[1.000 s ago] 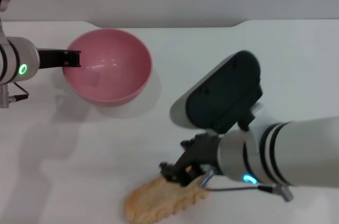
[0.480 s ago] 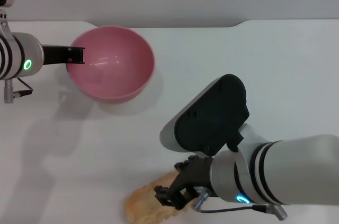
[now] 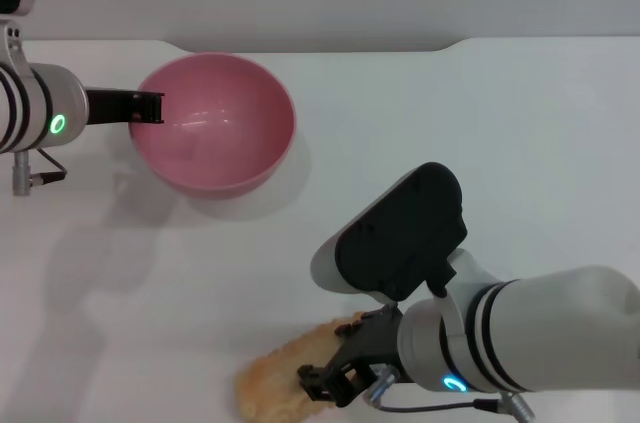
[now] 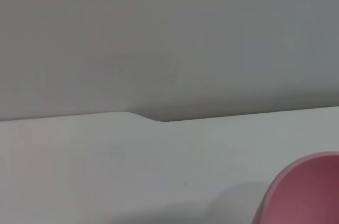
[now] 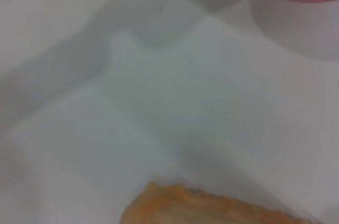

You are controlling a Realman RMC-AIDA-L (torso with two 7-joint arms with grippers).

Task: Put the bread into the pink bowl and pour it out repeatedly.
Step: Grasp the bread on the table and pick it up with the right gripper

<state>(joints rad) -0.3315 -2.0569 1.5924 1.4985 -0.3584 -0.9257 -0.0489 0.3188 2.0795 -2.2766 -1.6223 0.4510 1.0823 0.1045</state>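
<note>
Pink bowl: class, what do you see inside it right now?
The pink bowl holds nothing visible; its glossy inner wall shows bare. The left hand grips its rim. The bread lies on the table, partly covered by the right hand.

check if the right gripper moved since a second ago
Yes. In the head view the right gripper has shifted toward the near table edge and slightly left, now over the middle of the bread, which stayed put.

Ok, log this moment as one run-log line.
phase: reaching for bread | right gripper: open, coming down above the bread on the table | left gripper: at the pink bowl rim | bowl: upright, empty
</note>
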